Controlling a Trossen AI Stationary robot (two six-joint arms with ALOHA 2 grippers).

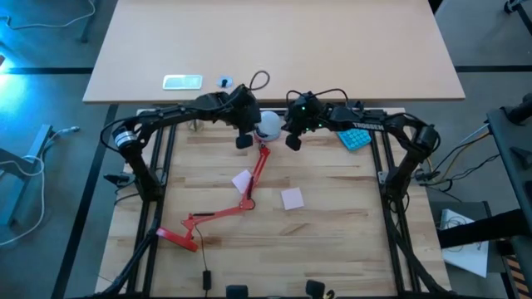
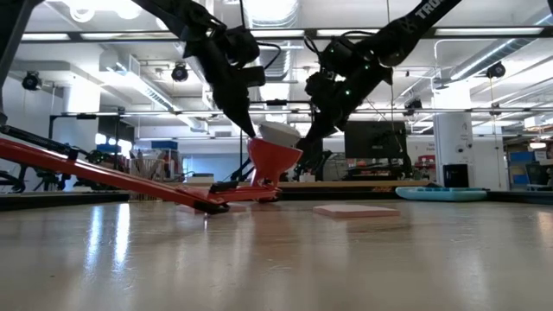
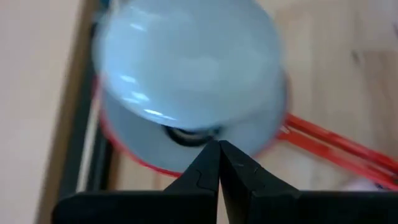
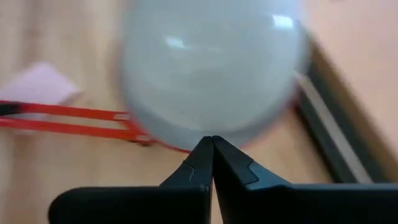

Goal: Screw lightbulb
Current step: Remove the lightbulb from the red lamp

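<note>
Left gripper (image 3: 219, 149) and right gripper (image 4: 212, 144): both pairs of fingers pressed together, holding nothing, flanking the small white pear-shaped lightbulb (image 1: 268, 124). The bulb sits in the red lamp's round shade (image 2: 273, 160) at the table's far edge. Judgement: light, smooth, breakable (glass, probably); grip softly around its widest part.

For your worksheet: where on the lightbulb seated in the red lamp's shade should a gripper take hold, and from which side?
Grip the lightbulb across its round white dome, coming from above: only the dome rises clear of the red lamp shade, whose rim hides the base from the sides.
</note>
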